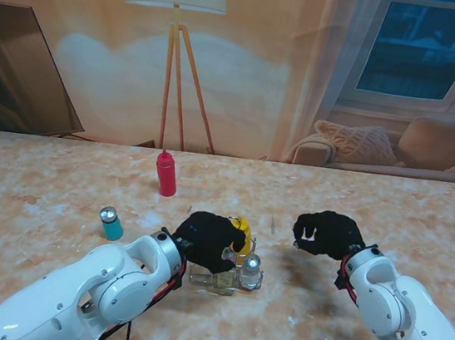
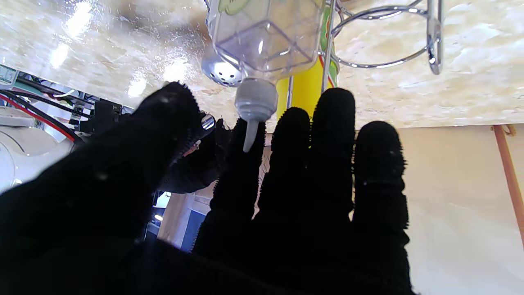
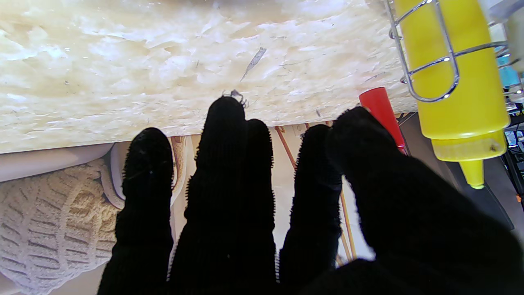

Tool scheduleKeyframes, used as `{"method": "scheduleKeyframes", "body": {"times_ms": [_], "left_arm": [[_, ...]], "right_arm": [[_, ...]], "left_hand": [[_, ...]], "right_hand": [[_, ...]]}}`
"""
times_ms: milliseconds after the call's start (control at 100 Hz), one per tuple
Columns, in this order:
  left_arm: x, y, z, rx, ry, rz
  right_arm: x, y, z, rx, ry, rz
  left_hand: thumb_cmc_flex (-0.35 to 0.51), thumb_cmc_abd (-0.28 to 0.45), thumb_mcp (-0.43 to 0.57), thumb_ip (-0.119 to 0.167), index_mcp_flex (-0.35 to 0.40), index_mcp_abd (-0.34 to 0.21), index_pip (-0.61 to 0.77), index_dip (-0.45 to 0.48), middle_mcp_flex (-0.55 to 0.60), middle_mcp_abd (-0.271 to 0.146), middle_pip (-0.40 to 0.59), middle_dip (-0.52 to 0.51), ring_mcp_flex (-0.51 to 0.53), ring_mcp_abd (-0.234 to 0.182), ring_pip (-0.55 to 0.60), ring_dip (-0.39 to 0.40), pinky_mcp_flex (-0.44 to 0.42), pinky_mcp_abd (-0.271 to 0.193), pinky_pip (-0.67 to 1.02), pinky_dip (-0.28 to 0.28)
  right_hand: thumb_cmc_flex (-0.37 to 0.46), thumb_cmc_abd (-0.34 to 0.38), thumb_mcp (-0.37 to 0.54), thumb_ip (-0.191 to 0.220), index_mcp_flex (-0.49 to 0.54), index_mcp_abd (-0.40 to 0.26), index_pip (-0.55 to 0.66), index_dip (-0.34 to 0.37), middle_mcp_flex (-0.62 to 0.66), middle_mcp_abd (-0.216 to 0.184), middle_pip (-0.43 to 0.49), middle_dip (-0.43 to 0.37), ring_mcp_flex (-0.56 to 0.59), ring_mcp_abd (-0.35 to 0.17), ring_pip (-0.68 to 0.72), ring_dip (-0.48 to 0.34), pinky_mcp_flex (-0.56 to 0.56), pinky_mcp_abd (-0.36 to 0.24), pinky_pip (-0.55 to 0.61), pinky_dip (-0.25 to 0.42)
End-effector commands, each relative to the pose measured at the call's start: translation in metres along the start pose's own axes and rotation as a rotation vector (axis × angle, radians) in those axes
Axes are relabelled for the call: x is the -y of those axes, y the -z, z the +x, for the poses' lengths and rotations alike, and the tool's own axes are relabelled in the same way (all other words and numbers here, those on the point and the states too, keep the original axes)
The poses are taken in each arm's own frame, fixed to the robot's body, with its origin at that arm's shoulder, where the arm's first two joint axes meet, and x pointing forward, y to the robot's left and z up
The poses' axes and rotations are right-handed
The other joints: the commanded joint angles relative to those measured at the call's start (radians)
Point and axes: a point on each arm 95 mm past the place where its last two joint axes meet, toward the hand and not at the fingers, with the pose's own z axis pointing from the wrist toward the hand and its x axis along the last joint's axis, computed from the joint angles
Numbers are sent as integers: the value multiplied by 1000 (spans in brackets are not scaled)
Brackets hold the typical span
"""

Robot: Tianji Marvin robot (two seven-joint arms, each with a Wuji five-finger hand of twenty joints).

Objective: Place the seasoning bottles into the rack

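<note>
A wire rack (image 1: 238, 282) stands mid-table with a yellow squeeze bottle (image 1: 243, 224) in it. A silver-capped shaker (image 1: 253, 266) is at its near right. My left hand (image 1: 210, 240) hovers over the rack's left side, fingers spread and holding nothing. Past its fingers (image 2: 311, 135), the left wrist view shows a clear bottle with a grey nozzle (image 2: 262, 41), the yellow bottle (image 2: 301, 92) and the rack's wire rings (image 2: 393, 61). A red bottle (image 1: 166, 173) stands farther back. A small teal bottle (image 1: 110, 223) stands to the left. My right hand (image 1: 327, 232) is open, right of the rack.
The right wrist view shows the yellow bottle (image 3: 458, 82) inside a rack loop (image 3: 434, 65) and the red bottle (image 3: 380, 108) behind my thumb. The marble table (image 1: 406, 219) ends at a far edge, with a floor lamp (image 1: 172, 54) and a sofa beyond.
</note>
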Motion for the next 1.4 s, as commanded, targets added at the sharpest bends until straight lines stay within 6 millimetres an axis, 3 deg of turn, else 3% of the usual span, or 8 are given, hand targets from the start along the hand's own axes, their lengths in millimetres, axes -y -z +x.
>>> {"method": "scheduleKeyframes", "body": {"times_ms": [0, 670, 910, 1390], "left_arm": [[4, 3, 2, -4, 4, 5], [21, 32, -14, 24, -4, 92], [27, 55, -43, 94, -106, 112], [21, 101, -112, 349, -272, 203]], "right_arm": [[6, 1, 3, -3, -8, 21], [7, 0, 3, 1, -12, 25], [7, 1, 3, 1, -10, 28], [7, -1, 3, -1, -7, 38]], "left_hand": [[-12, 13, 0, 32, 4, 3, 3, 20, -34, 23, -19, -6, -20, 16, -18, -20, -10, 12, -6, -23], [-11, 27, -18, 36, -3, -2, 8, 29, -44, 22, -26, -3, -34, 15, -21, -22, -29, 13, -17, -26], [-9, 28, -20, 36, 0, -5, 14, 33, -43, 21, -27, -1, -38, 16, -27, -23, -36, 16, -24, -28], [4, 15, -13, 37, -5, -2, 10, 33, -56, 19, -39, -1, -66, 27, -48, -27, -69, 17, -49, -32]], "right_hand": [[18, -16, 14, -8, 10, -25, 13, -6, 29, -17, 0, 25, 13, -16, 14, 12, -5, -1, 2, -4], [18, -14, 13, -7, 10, -24, 13, -6, 30, -19, 1, 24, 13, -17, 15, 12, -5, -1, 2, -3], [19, -15, 12, -7, 10, -25, 13, -6, 30, -21, 1, 24, 13, -16, 15, 12, -5, 0, 2, -3], [18, -15, 13, -7, 10, -26, 12, -6, 29, -18, 1, 25, 12, -16, 15, 12, -5, 0, 2, -3]]}}
